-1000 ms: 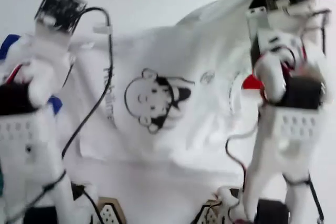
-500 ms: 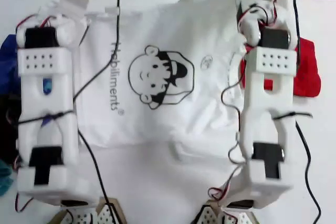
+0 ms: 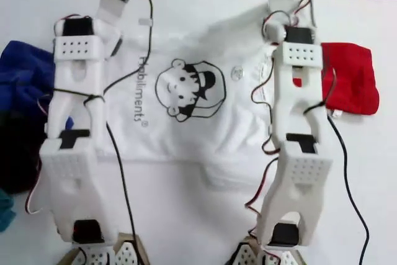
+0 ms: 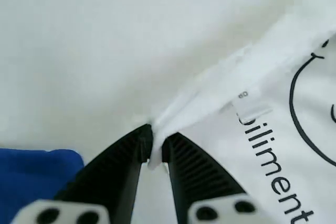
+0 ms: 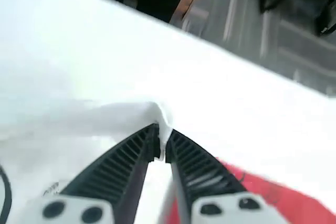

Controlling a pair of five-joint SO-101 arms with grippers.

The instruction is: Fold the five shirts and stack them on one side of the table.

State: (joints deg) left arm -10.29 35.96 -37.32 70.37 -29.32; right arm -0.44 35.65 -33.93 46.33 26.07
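Table (image 3: 186, 215): white top, both arms mounted at the near edge.

White shirt (image 3: 186, 122): spread flat mid-table between the two arms, cartoon face print (image 3: 189, 88) facing up. The far edge is drawn out toward the table's far side. The near edge lies in soft wrinkles.

Left arm (image 3: 74, 110): stretched long and low over the shirt's side nearest the blue shirt, wrist out at the far corner. Black cable (image 3: 121, 153) runs along it and crosses the shirt.

Right arm (image 3: 298, 103): likewise fully extended along the opposite side, wrist at the other far corner. Wires loop beside it.

Blue shirt (image 3: 25, 79): bunched heap just outside the left arm. Dark garment (image 3: 15, 159) on its near side; cannot tell if they touch.

Red shirt (image 3: 350, 79): compact, roughly rectangular, lying flat just outside the right arm.

Left gripper (image 4: 156, 139): jaws pressed nearly together, pinching the white shirt's (image 4: 273, 77) edge at the fingertips. The cloth rises from the pinch as a narrow ridge. Blue cloth (image 4: 37, 171) is near.

Right gripper (image 5: 161, 137): jaws closed to a slit, a small peak of white shirt (image 5: 121, 116) nipped at the tips. Red cloth (image 5: 273, 195) lies just beside it.

Label (image 4: 247, 95): small white tag on the pinched edge, near the left gripper.
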